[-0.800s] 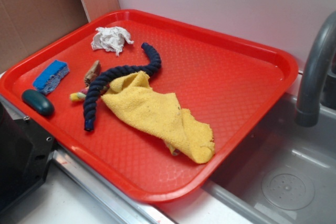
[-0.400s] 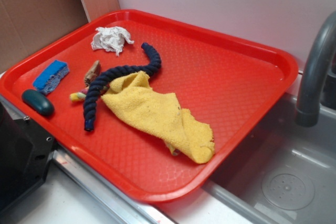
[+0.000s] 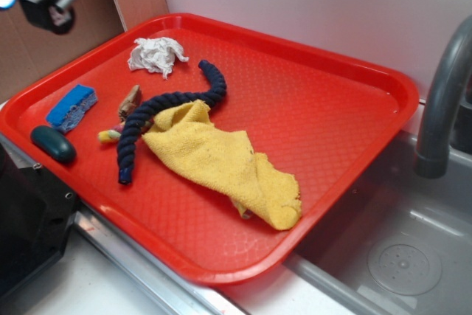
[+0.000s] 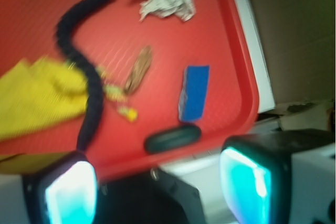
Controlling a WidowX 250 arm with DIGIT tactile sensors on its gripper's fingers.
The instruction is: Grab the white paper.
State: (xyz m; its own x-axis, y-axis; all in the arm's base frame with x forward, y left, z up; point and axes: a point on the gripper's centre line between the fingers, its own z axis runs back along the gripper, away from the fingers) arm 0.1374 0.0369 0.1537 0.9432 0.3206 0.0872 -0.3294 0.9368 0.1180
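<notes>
Paper, white and crumpled into a small wad with grey folds (image 3: pixel 156 55), lies near the far left corner of a red plastic tray with a raised rim (image 3: pixel 346 116), apart from everything else. The hand (image 4: pixel 157 187) hangs high above the tray's left edge, off beyond the rim; in the wrist view its two glowing fingers (image 4: pixel 71 192) stand wide apart with nothing between them. Toward the tray's middle a dark blue twisted rope (image 3: pixel 158 112) curves from near the wad down toward the left front edge, touching a rumpled yellow terry cloth (image 3: pixel 221 164) that spreads toward the front edge. A small tan object (image 3: pixel 130 99) and a bit of multicoloured cord (image 3: pixel 109 135) lie beside the rope. Along the left edge sit a blue rectangular sponge (image 3: pixel 71 107) and a dark oval object (image 3: pixel 52 143). Right of the tray are a grey sink (image 3: pixel 398 256) and a curved grey faucet (image 3: pixel 442 94).
</notes>
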